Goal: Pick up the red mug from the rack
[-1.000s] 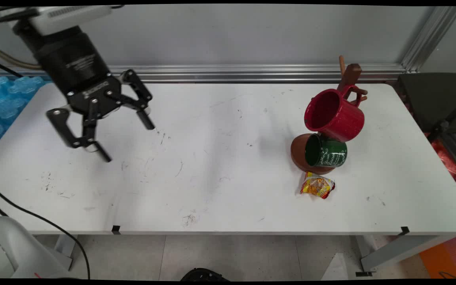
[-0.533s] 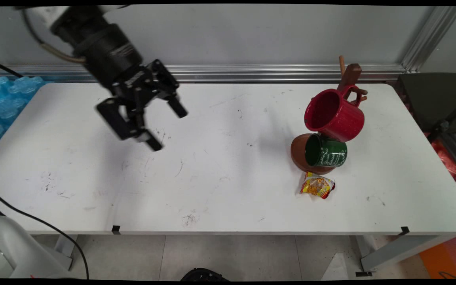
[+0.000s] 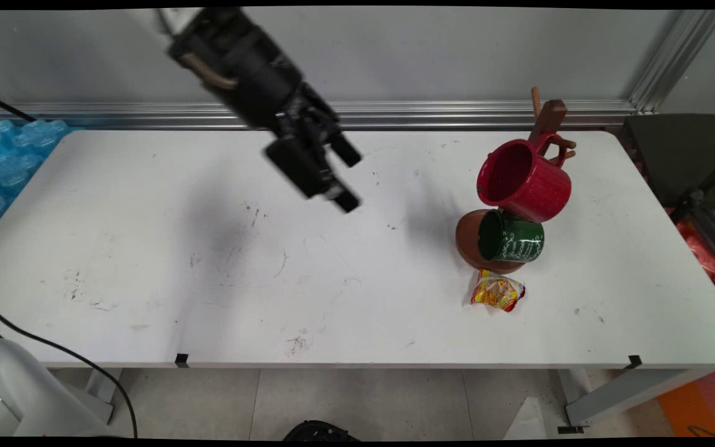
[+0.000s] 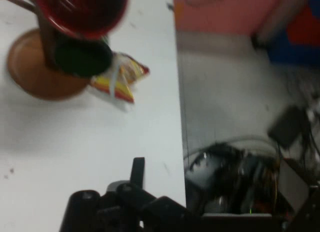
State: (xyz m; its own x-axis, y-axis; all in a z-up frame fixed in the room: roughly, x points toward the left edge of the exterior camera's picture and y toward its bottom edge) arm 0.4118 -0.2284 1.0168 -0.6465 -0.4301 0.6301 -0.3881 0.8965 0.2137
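My black gripper (image 3: 349,179) hangs in the air over the table's far middle, open, with nothing between its fingers. It is tilted toward the right, well left of a wooden mug tree (image 3: 548,121). A red mug (image 3: 522,180) hangs on the tree and a green mug (image 3: 511,237) hangs below it, over the tree's round brown base (image 3: 468,239). A yellow and red snack packet (image 3: 498,292) lies in front of the base. In the hand view the red mug (image 4: 80,11), green mug (image 4: 82,56), base (image 4: 35,74) and packet (image 4: 120,77) show at the upper left, beyond one finger (image 4: 138,171).
The white table (image 3: 332,298) bears scuff marks. Blue bubble wrap (image 3: 4,155) lies off its left end. A metal rail (image 3: 395,115) runs along the wall behind. A dark chair (image 3: 680,161) stands at the right. The hand view shows the table's edge (image 4: 179,117) and floor clutter beyond.
The gripper has swung from the table's far left to its far middle, moving right and turning toward the mugs. It stayed open. Mugs and packet have not moved.
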